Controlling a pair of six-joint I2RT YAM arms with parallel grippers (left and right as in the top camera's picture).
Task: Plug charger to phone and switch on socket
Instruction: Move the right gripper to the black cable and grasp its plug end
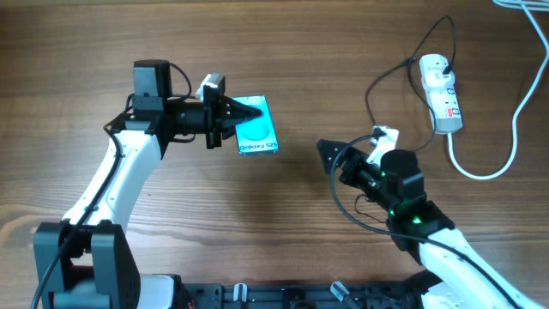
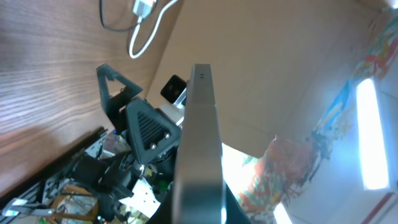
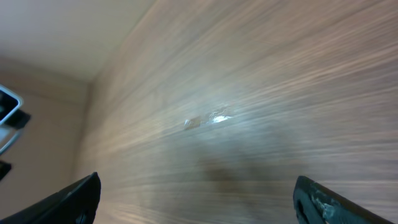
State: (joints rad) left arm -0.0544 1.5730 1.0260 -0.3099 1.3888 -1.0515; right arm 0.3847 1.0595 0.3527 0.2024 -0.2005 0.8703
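Left tool is pinching the phone, just left of centre on the overhead. The left wrist cam shows the phone edge-on against a finger. It's clear of the surface.

Right tool is spread wide with nothing between its fingers. It sits at 4 o'clock from the phone, apart from it.

Socket is at 2 o'clock in the frame, with the thick white cord looping off it. Charger cable runs from the socket toward the right arm. I can't see the connector tip.
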